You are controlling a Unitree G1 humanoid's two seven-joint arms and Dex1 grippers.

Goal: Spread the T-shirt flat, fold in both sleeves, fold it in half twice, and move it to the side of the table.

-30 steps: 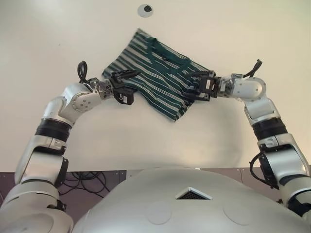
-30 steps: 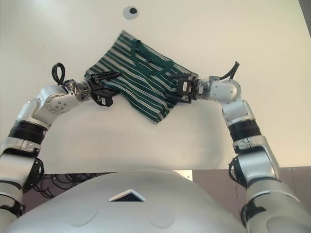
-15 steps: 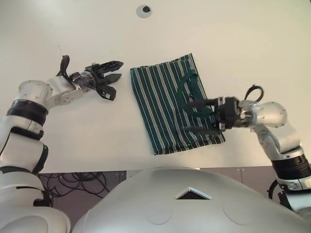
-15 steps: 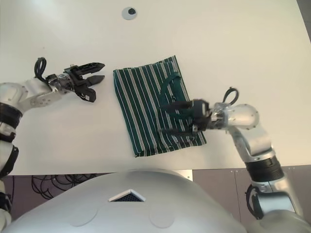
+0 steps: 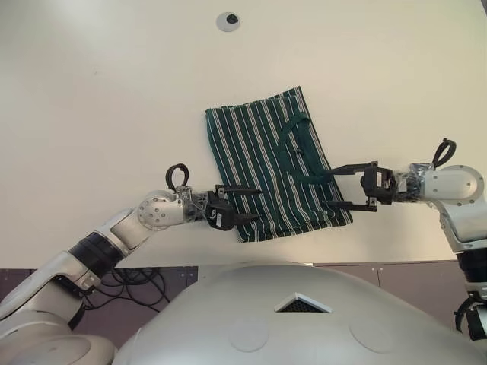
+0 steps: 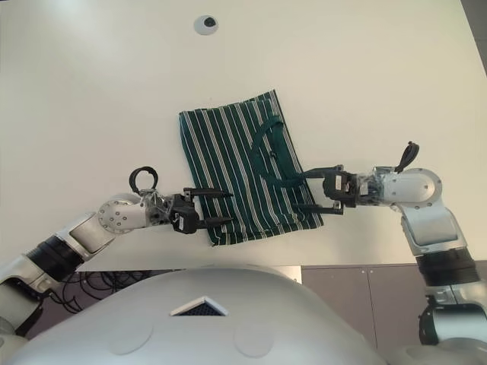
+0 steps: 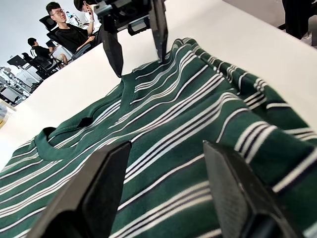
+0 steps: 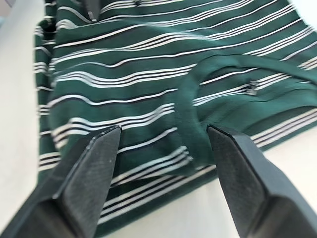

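Left pincer and right pincer both wide open, one on each side of the folded T-shirt

The left pincer's fingers are spread apart and hang low over the T-shirt's near corner, with nothing gripped as far as I can see. The right pincer is spread too, straddling the opposite edge right by the collar; can't tell if its tips actually touch the cloth. Between the two lies the T-shirt, green with white stripes, folded into a tidy rectangle, flat on the white surface. Way past it, beyond both pincers, sits a small round disc.
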